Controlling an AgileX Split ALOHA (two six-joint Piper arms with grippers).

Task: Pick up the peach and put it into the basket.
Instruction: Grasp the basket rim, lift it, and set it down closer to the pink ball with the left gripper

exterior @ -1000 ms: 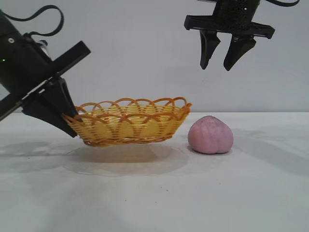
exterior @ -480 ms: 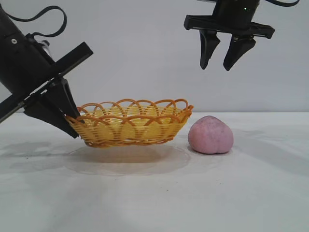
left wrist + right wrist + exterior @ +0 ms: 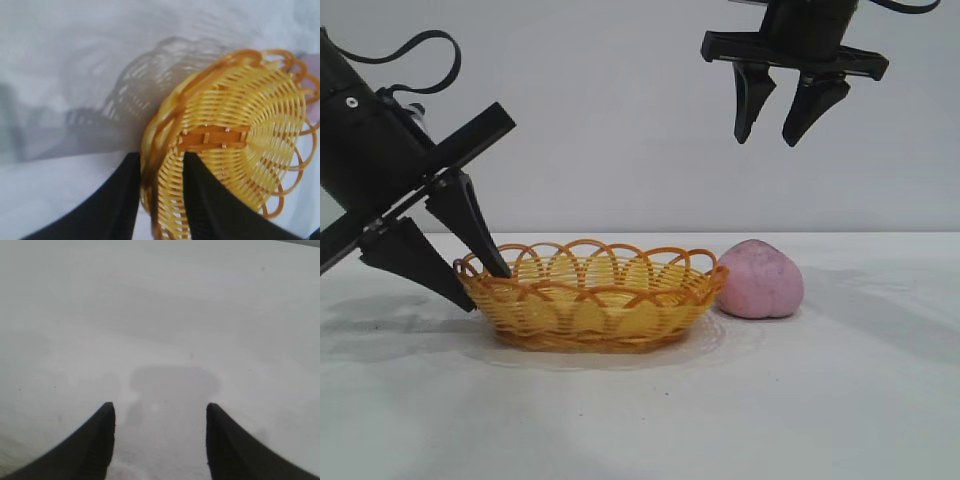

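Left gripper (image 3: 485, 290): black, two-fingered, at the left end of the basket; fingers parted, one inside the rim and one outside, straddling the wall loosely rather than pinching it. A second ago the same fingers were clamped on that wall.
Left gripper, wrist view (image 3: 160, 200): the woven wall stands in the gap between the two dark fingers.
Basket (image 3: 590, 300): shallow oval wicker-style basket, yellow-orange, scalloped rim of open loops; sits flat on the table. A second ago it was tipped, its left end held up off the surface with a shadow beneath; it has since dropped level and sits a little lower.
Basket interior (image 3: 235, 140): empty, weave and centre bar bare.
Peach (image 3: 758, 279): rounded matte pink-mauve fruit, on the table just beside the basket's right end, touching or nearly touching the rim; outside the basket. Unmoved from earlier.
Right gripper (image 3: 778, 135): black, high above the peach and the basket's right end, fingers spread and pointing down, holding nothing; same pose as before.
Table (image 3: 640, 420): white, matte surface beneath the basket.
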